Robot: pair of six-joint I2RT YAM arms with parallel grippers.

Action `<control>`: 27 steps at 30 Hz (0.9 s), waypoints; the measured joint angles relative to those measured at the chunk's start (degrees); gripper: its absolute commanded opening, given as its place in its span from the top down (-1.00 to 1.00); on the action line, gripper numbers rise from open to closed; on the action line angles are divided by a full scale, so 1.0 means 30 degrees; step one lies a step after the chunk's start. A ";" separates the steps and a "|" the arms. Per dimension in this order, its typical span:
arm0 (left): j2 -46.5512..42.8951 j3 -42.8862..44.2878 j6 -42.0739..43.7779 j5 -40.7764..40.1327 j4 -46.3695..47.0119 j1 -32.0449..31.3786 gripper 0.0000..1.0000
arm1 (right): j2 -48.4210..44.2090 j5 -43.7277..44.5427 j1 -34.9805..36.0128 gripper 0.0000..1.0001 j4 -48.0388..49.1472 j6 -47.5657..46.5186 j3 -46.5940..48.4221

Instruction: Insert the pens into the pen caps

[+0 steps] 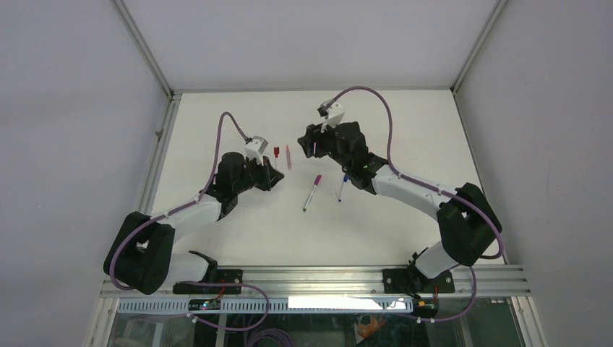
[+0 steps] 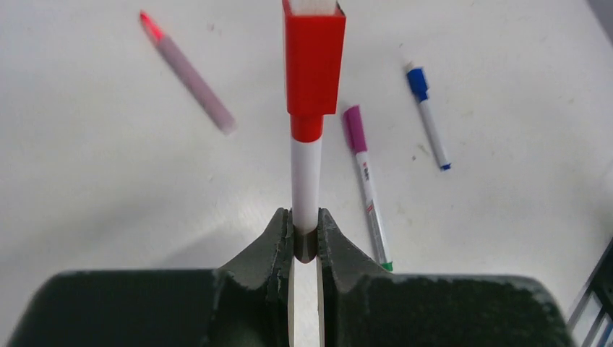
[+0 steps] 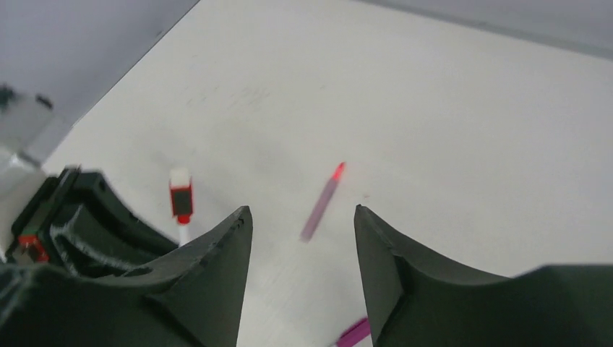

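Observation:
My left gripper [image 2: 306,220] is shut on the rear end of a white-barrelled pen [image 2: 306,181] that has a red cap [image 2: 313,65] on its tip; it also shows in the top view [image 1: 276,153]. A pinkish pen [image 2: 191,76] with a red tip lies uncapped on the table, just right of the held pen in the top view [image 1: 288,157]. My right gripper [image 3: 302,217] is open and empty, hovering above the pinkish pen [image 3: 322,202]. In the top view it [image 1: 311,144] is right of that pen.
A white pen with a magenta cap [image 1: 312,191] and a white pen with a blue cap [image 1: 343,186] lie mid-table, near the right arm's forearm. Both show in the left wrist view, magenta [image 2: 367,188] and blue [image 2: 428,116]. Frame rails run along both table sides.

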 measured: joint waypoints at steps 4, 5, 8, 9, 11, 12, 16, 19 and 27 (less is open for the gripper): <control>0.1100 0.0918 -0.0925 -0.0758 -0.3169 -0.0007 1.00 | -0.0211 0.2863 -0.0532 -0.12 -0.0525 -0.0248 0.0641; 0.1413 0.1282 -0.1209 -0.1195 -0.4277 -0.0007 1.00 | -0.0029 0.3555 -0.0532 -0.12 -0.0954 -0.0262 0.1071; 0.1559 0.1647 -0.1865 -0.2266 -0.6273 0.0000 1.00 | 0.1122 0.4641 -0.0503 -0.11 -0.2579 -0.0182 0.2820; 0.1545 0.1705 -0.2164 -0.2718 -0.7140 0.0007 1.00 | 0.1719 0.4852 -0.0503 -0.10 -0.3155 -0.0124 0.3526; 0.1545 0.1741 -0.2586 -0.3264 -0.8320 0.0000 1.00 | 0.2907 0.5013 -0.0503 -0.08 -0.4408 0.0080 0.4874; 0.1537 0.1756 -0.2812 -0.3534 -0.8954 -0.0007 1.00 | 0.3570 0.5034 -0.0503 -0.07 -0.5056 0.0197 0.5566; 0.1545 0.1974 -0.3351 -0.4138 -1.1074 0.0000 1.00 | 0.6856 0.4809 -0.0503 0.00 -0.7497 0.0568 0.8648; 0.1625 0.2200 -0.3548 -0.4371 -1.2174 -0.0007 1.00 | 0.9005 0.4444 -0.0481 0.08 -0.9078 0.0823 1.0353; 0.2273 0.2739 -0.3949 -0.4299 -1.2866 -0.0007 0.49 | 1.2007 0.3067 -0.0350 0.14 -1.1140 0.1253 1.2327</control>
